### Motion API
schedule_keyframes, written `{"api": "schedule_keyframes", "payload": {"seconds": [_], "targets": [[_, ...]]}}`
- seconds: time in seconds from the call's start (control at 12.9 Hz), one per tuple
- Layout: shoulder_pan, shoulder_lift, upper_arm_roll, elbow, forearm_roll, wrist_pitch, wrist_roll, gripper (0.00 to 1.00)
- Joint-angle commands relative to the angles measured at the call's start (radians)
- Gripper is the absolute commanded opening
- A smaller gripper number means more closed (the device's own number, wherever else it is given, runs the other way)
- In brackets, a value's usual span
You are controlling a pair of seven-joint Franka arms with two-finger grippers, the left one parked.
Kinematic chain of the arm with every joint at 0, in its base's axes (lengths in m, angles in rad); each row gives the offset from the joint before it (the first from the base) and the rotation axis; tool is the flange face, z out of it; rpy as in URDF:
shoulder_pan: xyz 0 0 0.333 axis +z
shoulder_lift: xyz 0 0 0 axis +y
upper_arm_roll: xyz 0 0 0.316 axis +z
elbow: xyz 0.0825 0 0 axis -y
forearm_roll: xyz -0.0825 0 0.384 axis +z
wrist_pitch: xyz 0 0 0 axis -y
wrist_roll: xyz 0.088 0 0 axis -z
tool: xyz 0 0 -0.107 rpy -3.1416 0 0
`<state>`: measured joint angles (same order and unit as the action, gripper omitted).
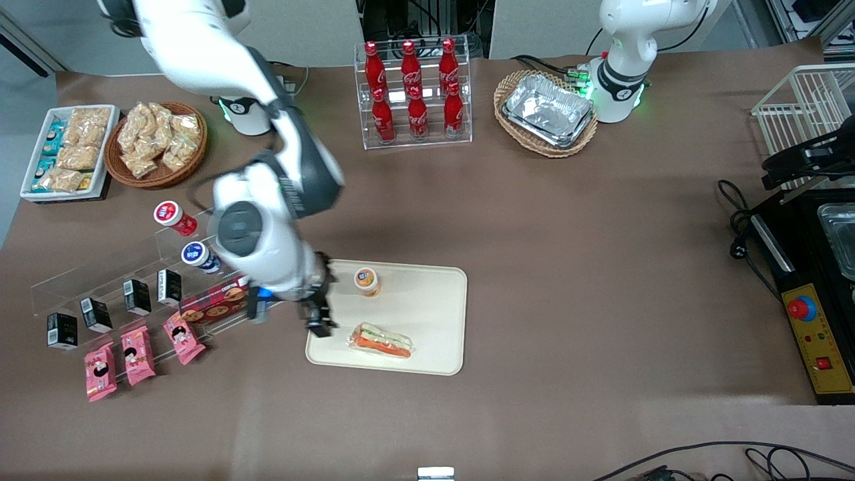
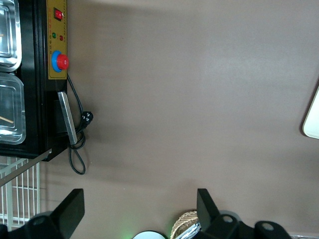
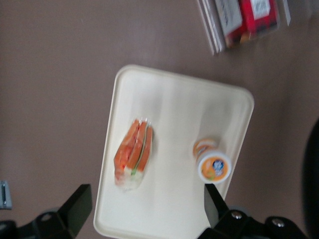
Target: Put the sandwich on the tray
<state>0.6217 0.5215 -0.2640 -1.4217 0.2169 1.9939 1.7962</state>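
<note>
Sandwich (image 1: pixel 381 341) lying flat on the cream tray (image 1: pixel 434 314), close to its rim nearest the front camera, apart from an orange-lidded cup (image 1: pixel 367 281) standing farther back on the same tray. Pincer (image 1: pixel 319 319) hanging above the tray's edge toward the working arm's end, spread open, holding nothing.

Cream tray (image 1: pixel 427 314); orange-green sandwich (image 1: pixel 381 340); black end effector (image 1: pixel 319 325).

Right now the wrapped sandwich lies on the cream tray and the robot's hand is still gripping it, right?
Not quite. The sandwich does lie on the tray, but the hand is open and empty beside it, as the front view shows.
</note>
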Motion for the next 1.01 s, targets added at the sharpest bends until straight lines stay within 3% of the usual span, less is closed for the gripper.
{"api": "schedule_keyframes", "payload": {"seconds": [0.0, 0.54, 0.78, 0.93], "targets": [[-0.104, -0.124, 0.003, -0.057, 0.012, -0.131, -0.248, 1.00], [-0.350, -0.218, 0.002, -0.059, -0.048, -0.320, -1.155, 1.00], [-0.411, -0.254, -0.001, -0.060, -0.065, -0.369, -1.417, 1.00], [-0.447, -0.290, -0.003, -0.081, -0.120, -0.376, -1.571, 1.00]]}}
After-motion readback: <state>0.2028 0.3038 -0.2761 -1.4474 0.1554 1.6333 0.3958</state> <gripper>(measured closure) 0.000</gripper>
